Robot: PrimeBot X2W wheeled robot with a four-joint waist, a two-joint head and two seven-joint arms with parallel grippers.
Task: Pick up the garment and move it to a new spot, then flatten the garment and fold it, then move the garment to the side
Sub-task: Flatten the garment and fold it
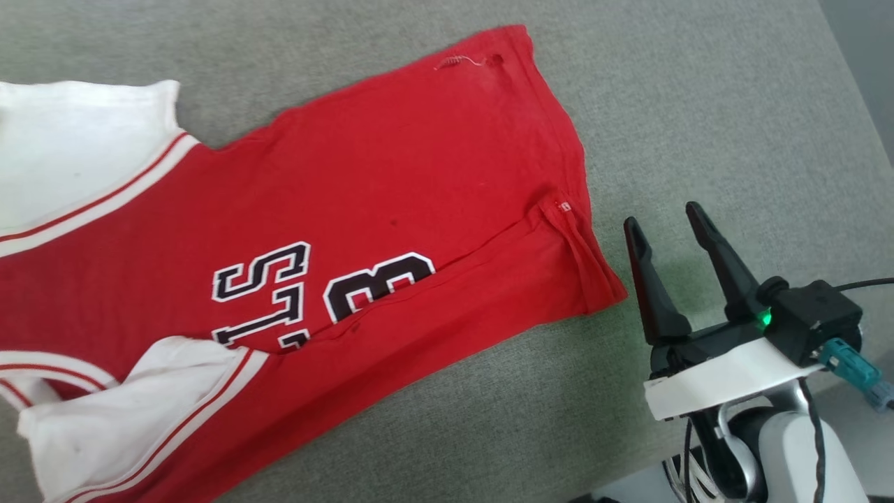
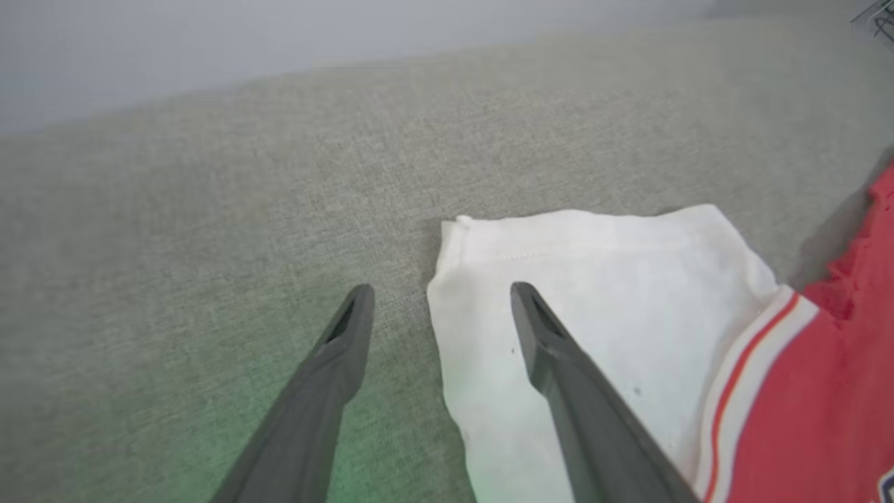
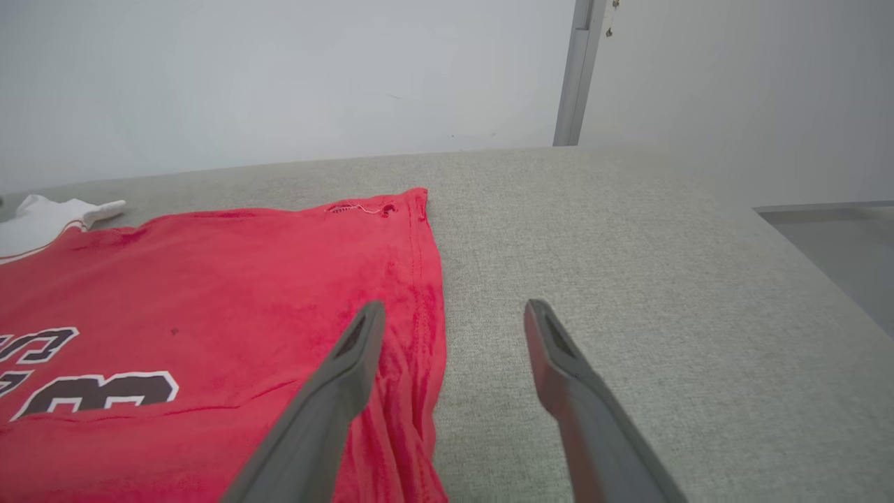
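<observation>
**Garment laid out on the grey surface, a gripper stationed at each end**
The garment is spread over the left and middle, its near edge turned over the lettering. The right gripper is held just right of the hem, fingers apart and empty. The left gripper is parted astride the white shoulder panel edge, probably so both ends can be pinched for folding.

Bright, even light, faint shadows. A green glow tints the bench near the jaws. Wrist views soften toward the edges.
</observation>
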